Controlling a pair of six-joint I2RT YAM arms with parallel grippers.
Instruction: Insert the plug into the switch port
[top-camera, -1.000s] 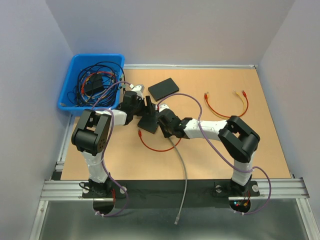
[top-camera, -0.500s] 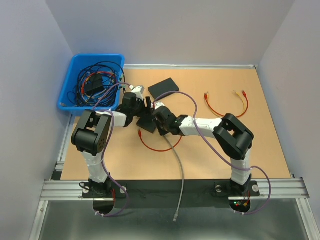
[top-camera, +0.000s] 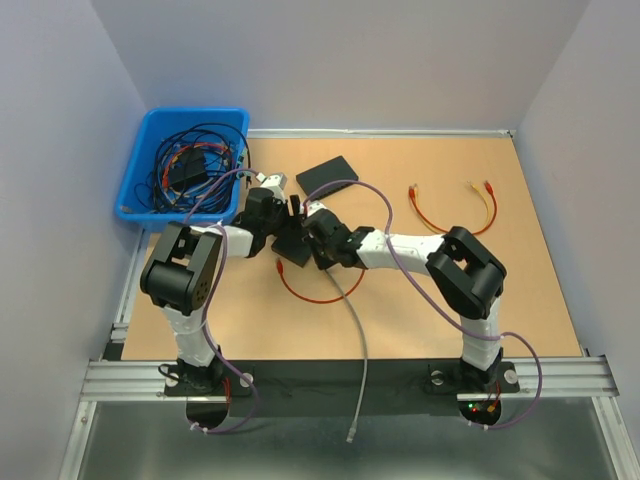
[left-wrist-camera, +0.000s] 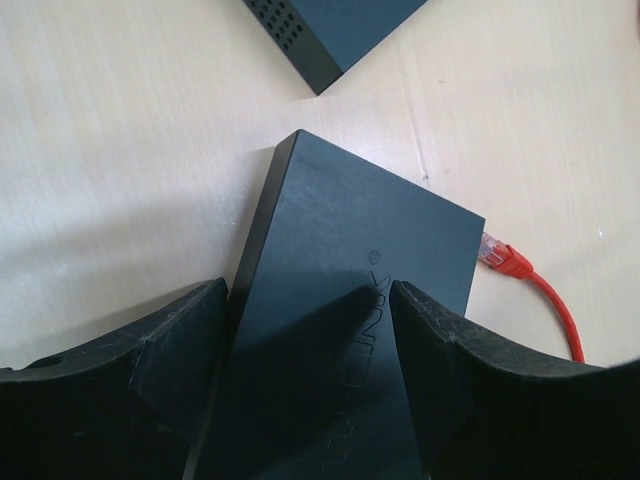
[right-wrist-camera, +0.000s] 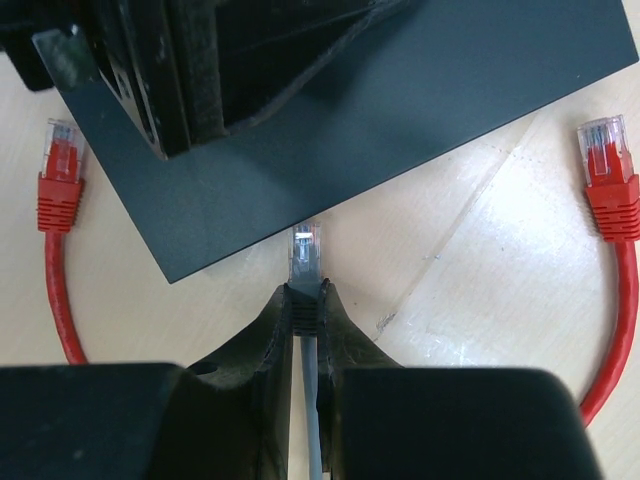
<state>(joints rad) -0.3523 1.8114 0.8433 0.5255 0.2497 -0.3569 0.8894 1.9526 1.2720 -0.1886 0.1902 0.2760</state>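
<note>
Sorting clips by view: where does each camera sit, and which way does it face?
Top external: above, behind the bases, looking down on tan table; both arms show.
Left wrist: arm-mounted, looks down past the left gripper clamping the black switch box.
Right wrist: arm-mounted, looks past the right gripper, pinching the clear plastic plug, toward that box.
Wrist views share box and red patch cable.

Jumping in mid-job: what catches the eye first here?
Mid-table, the left gripper clamps the black switch in its jaws. The right gripper pinches the grey cable's clear plug, its tip just short of the switch's edge. A red patch cable curls beside the switch; a blue bin of cables sits far left.
</note>
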